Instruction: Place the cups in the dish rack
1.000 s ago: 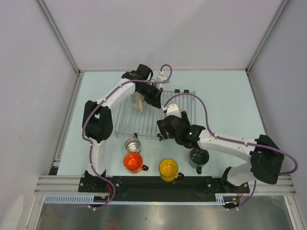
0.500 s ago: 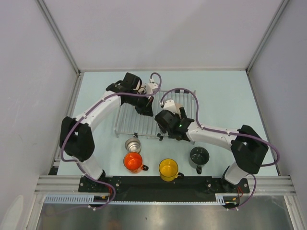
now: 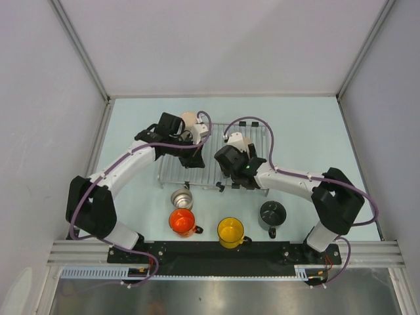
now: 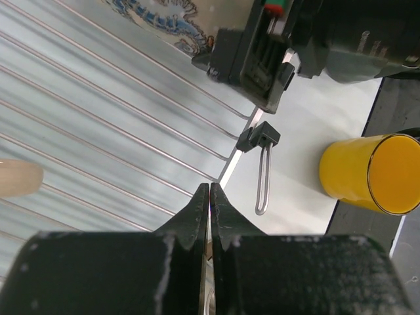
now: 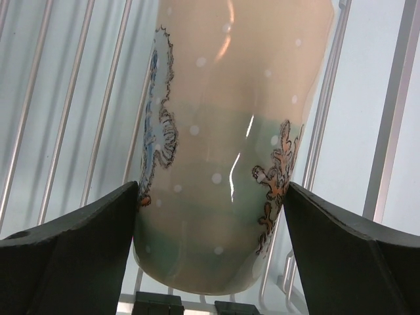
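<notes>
My right gripper [image 5: 210, 190] [image 3: 231, 157] reaches over the dish rack [image 3: 177, 172] [image 5: 59, 98], and its fingers press on both sides of a beige mug [image 5: 223, 118] with blue and orange drawings. That mug's top [image 4: 164, 13] also shows in the left wrist view. My left gripper [image 4: 209, 190] [image 3: 192, 156] is shut on nothing above the rack wires [image 4: 98, 118]. A second beige mug [image 3: 190, 119] stands at the rack's far left corner. On the table in front of the rack are a steel cup [image 3: 182, 197], an orange mug [image 3: 182, 222], a yellow mug [image 3: 230, 231] [image 4: 371, 174] and a dark grey mug [image 3: 272, 213].
A black clip with a wire loop [image 4: 261, 164] sits on the rack's near edge. Both arms crowd the rack from either side. Grey walls enclose the pale table [image 3: 308, 131] on three sides.
The left arm has swung back and to the left, and the beige mug beside it has shifted to the rack's far left corner. The right gripper has moved farther over the rack.
</notes>
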